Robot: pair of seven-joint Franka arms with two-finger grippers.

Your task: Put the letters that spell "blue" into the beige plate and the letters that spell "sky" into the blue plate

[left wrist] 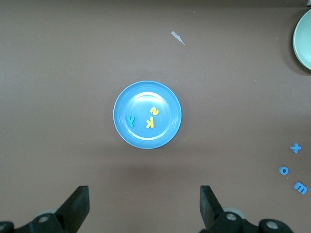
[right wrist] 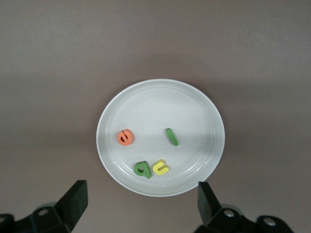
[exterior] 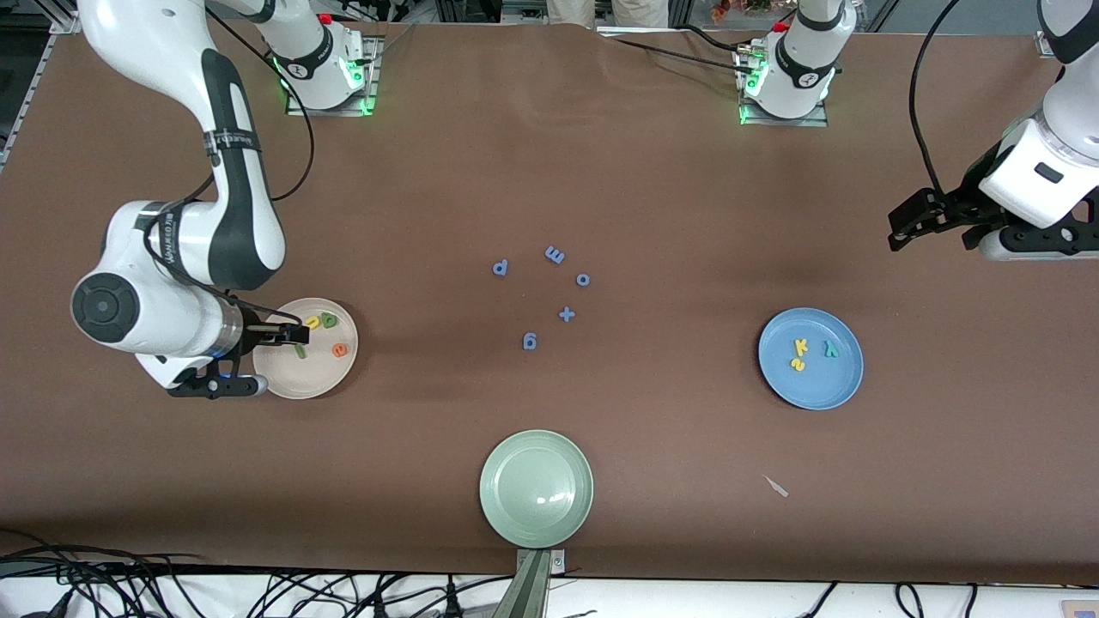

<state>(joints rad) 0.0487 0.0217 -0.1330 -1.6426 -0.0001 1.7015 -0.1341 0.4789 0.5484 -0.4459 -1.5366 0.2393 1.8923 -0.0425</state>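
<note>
The beige plate holds the orange e, yellow u, olive-green b and light-green l. My right gripper hangs open and holds nothing over that plate's rim. In the blue plate lie the yellow s, yellow k and teal y. Apart from it, my left gripper waits open over bare table at the left arm's end.
A pale green plate with nothing in it sits near the front edge. Blue letters p, m, o, g and a plus sign lie mid-table. A small white scrap lies nearer the camera than the blue plate.
</note>
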